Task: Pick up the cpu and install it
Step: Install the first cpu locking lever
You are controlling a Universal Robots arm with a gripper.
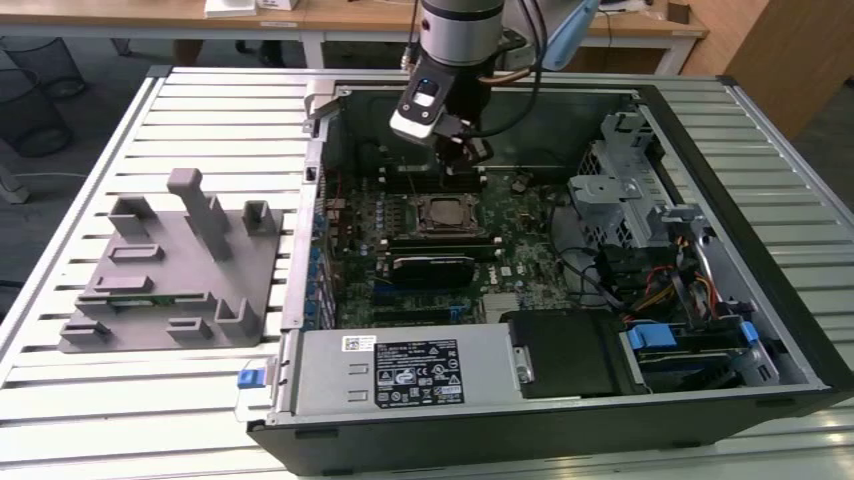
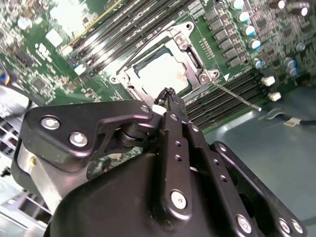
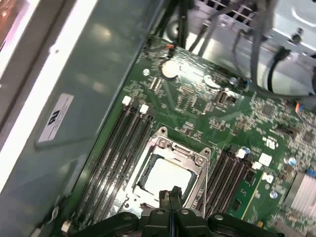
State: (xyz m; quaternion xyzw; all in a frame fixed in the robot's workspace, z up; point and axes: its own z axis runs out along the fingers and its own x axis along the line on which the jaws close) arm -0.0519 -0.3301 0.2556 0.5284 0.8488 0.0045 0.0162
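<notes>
Just beneath the claw, the cpu lies flat in its socket, pale top facing up. In both wrist views the black fingertips sit over one edge of that square. The claw is closed on itself, tip against tip. In the exterior view it hangs above the board, a little toward the case's back wall from the cpu, and does not touch it.

Around the cpu runs the metal socket frame, rimming all four sides. A thin lever juts from one corner of the frame, just beside the claw. Long dark memory slots flank the socket on two sides, close to the tips.

All this sits on the green motherboard inside an open computer case, whose walls rise around the arm. Farther from the claw stands a grey drive cage with a tangle of cables, and near the front edge a grey power box. Well apart, outside the case at the exterior view's left, a grey holder rests on the slatted table.
</notes>
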